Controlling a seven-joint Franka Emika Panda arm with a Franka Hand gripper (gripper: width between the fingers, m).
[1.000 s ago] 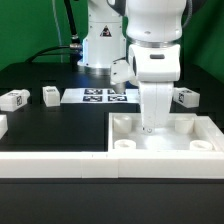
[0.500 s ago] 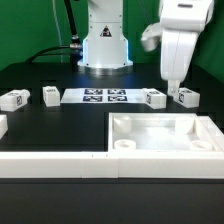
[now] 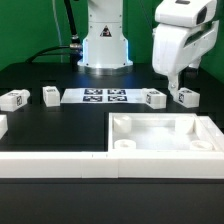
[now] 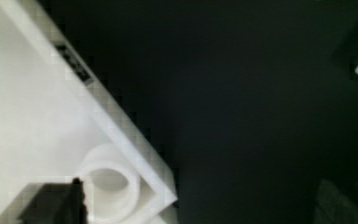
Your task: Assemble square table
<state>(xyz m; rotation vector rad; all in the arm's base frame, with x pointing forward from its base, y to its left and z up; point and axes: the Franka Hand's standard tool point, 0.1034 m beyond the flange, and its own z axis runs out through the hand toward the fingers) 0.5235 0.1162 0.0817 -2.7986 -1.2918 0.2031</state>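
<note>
Gripper (image 3: 173, 84) has left the tabletop (image 3: 165, 133) and now hovers just behind it over a leg (image 3: 186, 96), fingers spread and empty. Leg pickup is likely next.

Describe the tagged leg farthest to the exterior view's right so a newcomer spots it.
Find the white rimmed tabletop at the exterior view's right. Two short legs lie behind its far rim. The rightmost leg sits beneath the claw; its neighbour lies nearer the marker board.
</note>
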